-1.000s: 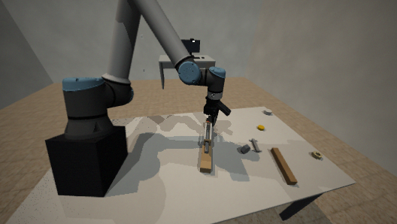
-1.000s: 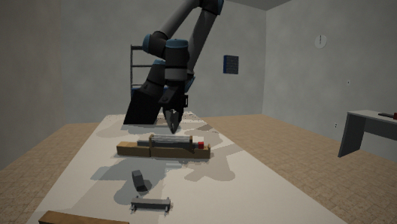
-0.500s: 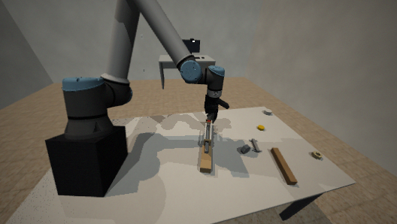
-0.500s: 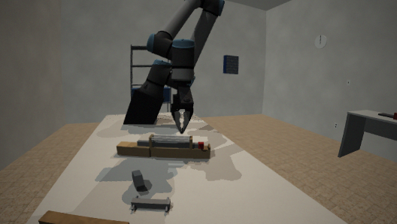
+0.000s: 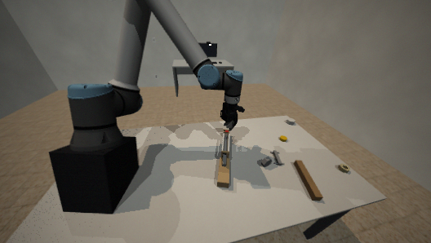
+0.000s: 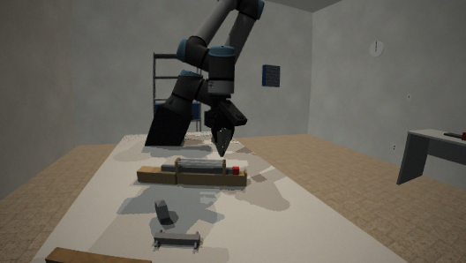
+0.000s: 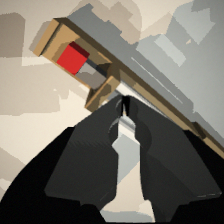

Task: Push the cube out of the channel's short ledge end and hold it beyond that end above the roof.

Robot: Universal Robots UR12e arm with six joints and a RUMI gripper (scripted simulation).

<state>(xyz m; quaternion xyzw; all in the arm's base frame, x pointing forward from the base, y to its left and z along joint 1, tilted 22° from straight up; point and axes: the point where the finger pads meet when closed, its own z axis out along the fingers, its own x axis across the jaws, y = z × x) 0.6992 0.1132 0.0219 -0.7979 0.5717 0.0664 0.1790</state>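
Observation:
A small red cube [image 6: 236, 170] sits on the short ledge at the right end of the wooden channel [image 6: 191, 175], just outside its roofed part and behind a raised lip. It also shows in the top view [image 5: 226, 131] and in the wrist view [image 7: 72, 57]. A grey rod [image 6: 194, 167] lies inside the channel under the clear roof and sticks out at the left end. My gripper [image 6: 221, 152] is shut and empty. It hangs pointing down above the channel, a little left of the cube; in the wrist view its tips [image 7: 123, 106] are over the channel's roof edge.
A dark grey block [image 6: 163, 211] and a grey bracket [image 6: 176, 239] lie on the table in front of the channel. A wooden plank [image 5: 308, 179] lies to the right in the top view, with a yellow disc [image 5: 282, 139], a ring [image 5: 344, 167] and a small grey piece [image 5: 291, 121].

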